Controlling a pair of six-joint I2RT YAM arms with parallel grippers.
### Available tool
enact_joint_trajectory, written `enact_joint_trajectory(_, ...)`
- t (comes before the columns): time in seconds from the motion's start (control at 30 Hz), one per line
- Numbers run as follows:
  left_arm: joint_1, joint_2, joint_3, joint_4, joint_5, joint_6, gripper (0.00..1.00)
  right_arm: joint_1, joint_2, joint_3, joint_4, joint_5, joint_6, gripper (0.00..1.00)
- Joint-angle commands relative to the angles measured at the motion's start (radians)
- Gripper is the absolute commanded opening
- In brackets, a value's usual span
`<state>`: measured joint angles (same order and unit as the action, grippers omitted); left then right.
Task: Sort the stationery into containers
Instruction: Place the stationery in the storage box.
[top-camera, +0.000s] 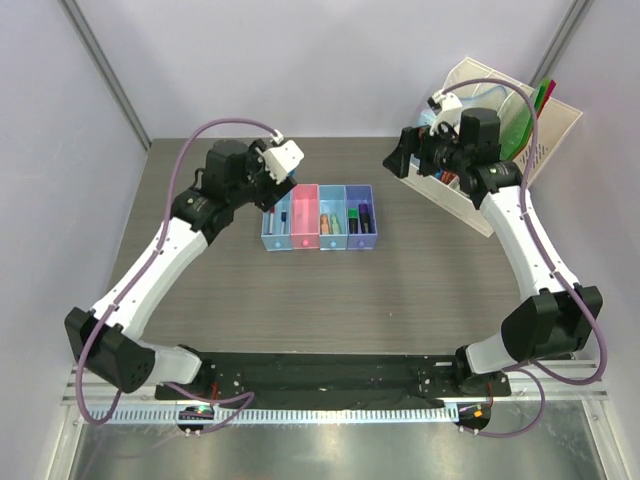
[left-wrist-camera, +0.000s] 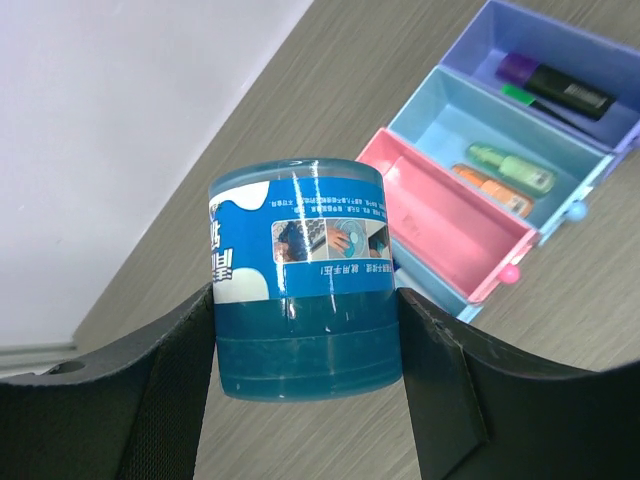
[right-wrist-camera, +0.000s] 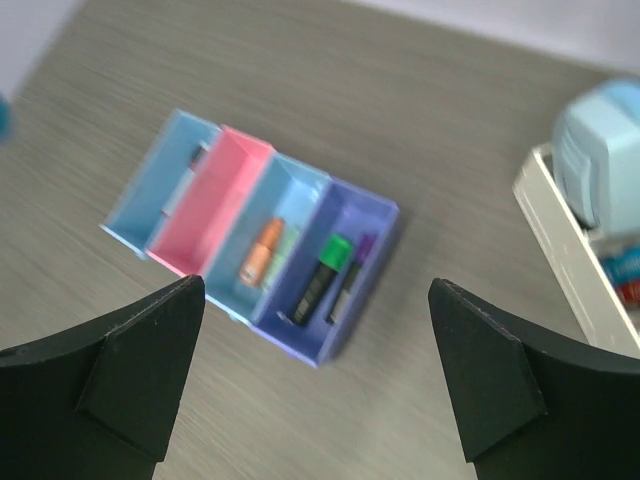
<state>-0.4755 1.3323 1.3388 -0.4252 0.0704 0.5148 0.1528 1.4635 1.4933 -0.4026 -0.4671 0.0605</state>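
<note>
My left gripper (top-camera: 272, 188) is shut on the round blue tub (left-wrist-camera: 300, 280), holding it above the table just behind and left of the row of four joined trays (top-camera: 318, 240). In the left wrist view the pink tray (left-wrist-camera: 455, 235) looks empty. The light blue tray next to it (left-wrist-camera: 470, 125) holds a green highlighter (left-wrist-camera: 512, 167) and an orange highlighter (left-wrist-camera: 490, 188). The purple tray (left-wrist-camera: 500, 25) holds a purple highlighter (left-wrist-camera: 555, 82) and a green one. The leftmost tray (top-camera: 275, 238) holds thin markers. My right gripper (top-camera: 398, 160) is open and empty, high above the table right of the trays (right-wrist-camera: 215, 215).
A large white slanted file rack (top-camera: 548, 135) with green and red folders stands at the back right, right beside my right wrist. Its near wall (right-wrist-camera: 575, 270) and a pale blue object (right-wrist-camera: 600, 150) show in the right wrist view. Grey walls close the back and sides.
</note>
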Motion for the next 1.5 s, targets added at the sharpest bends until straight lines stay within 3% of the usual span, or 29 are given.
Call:
enact_joint_trajectory(0.0,0.003,0.073,0.147,-0.138,-0.106,0.07,0.0,-0.001,-0.092,-0.063,-0.064,0.168,-0.119,1.0)
enact_joint_trajectory(0.17,0.003,0.209,0.318,-0.295,-0.181,0.088,0.0,0.002,-0.175,-0.16,-0.065,0.254,-0.156,1.0)
enact_joint_trajectory(0.47,0.003,0.333,0.526,-0.406,-0.271,0.083,0.0,0.004,-0.239,-0.254,-0.065,0.314,-0.188,1.0)
enact_joint_trajectory(0.77,0.018,0.421,0.626,-0.494,-0.201,0.126,0.0,0.002,-0.232,-0.252,-0.077,0.306,-0.186,1.0)
enact_joint_trajectory(1.1,0.017,0.628,0.793,-0.656,-0.077,0.224,0.0,0.005,-0.21,-0.252,-0.105,0.277,-0.212,0.99)
enact_joint_trajectory(1.47,0.006,0.801,0.963,-0.807,-0.112,0.36,0.0,0.01,-0.187,-0.292,-0.114,0.262,-0.234,1.0)
